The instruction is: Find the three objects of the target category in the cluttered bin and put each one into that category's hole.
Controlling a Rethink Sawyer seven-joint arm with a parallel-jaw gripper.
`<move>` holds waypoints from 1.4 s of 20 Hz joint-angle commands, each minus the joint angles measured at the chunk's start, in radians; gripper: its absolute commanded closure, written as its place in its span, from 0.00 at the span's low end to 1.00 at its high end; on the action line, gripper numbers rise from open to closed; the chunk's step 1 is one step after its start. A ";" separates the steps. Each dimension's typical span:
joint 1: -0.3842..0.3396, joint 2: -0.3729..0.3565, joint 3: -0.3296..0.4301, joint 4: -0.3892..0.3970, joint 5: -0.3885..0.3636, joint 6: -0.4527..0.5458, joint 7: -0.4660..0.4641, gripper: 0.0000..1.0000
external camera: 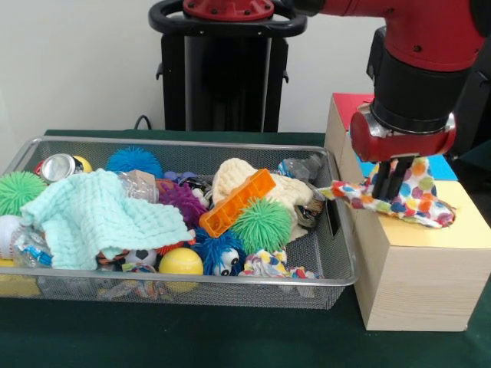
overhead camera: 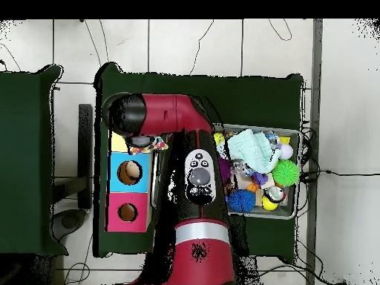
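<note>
The red and black arm [external camera: 418, 46] reached down over the wooden box [external camera: 414, 276] that stood just right of the wire bin [external camera: 337, 261] on the green tabletop [external camera: 192, 337]. Its pincer [external camera: 391, 180] was closed on a polka-dot cloth [external camera: 410, 199], white with coloured spots, holding it by its middle. The cloth draped over the yellow section of the box top [external camera: 468, 226], and one corner trailed left toward the bin's right rim. Behind the yellow section lay a blue one [external camera: 441, 165] and a red one [external camera: 349, 103].

In the overhead view the arm [overhead camera: 178, 119] bent across to the box [overhead camera: 128, 182], and the cloth [overhead camera: 145, 142] showed at the yellow end. The blue section's hole [overhead camera: 129, 172] and the red section's hole [overhead camera: 128, 212] lay uncovered; the yellow section's hole was hidden beneath the wrist and cloth.

Inside the bin, a mint green cloth [external camera: 96, 218] sprawled over the left half. A cream cloth [external camera: 253, 184] lay toward the right, with an orange plastic block [external camera: 238, 202] tilted across it. A second spotted cloth [external camera: 268, 267] was bunched against the near wall. Around these sat a green spiky ball [external camera: 262, 226], a blue spiky ball [external camera: 134, 161], a purple spiky ball [external camera: 182, 201], another green one [external camera: 17, 190] at the far left, a yellow ball [external camera: 181, 262], and a crushed can [external camera: 57, 166] in the far left corner.
</note>
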 commanded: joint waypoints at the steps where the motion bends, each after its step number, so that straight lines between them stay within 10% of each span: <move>1: -0.035 0.068 0.130 0.045 0.062 -0.251 0.141 1.00; 10: -0.080 0.074 0.164 0.100 0.107 -0.268 0.095 1.00; 28: -0.086 0.060 0.121 0.050 0.106 0.134 0.056 1.00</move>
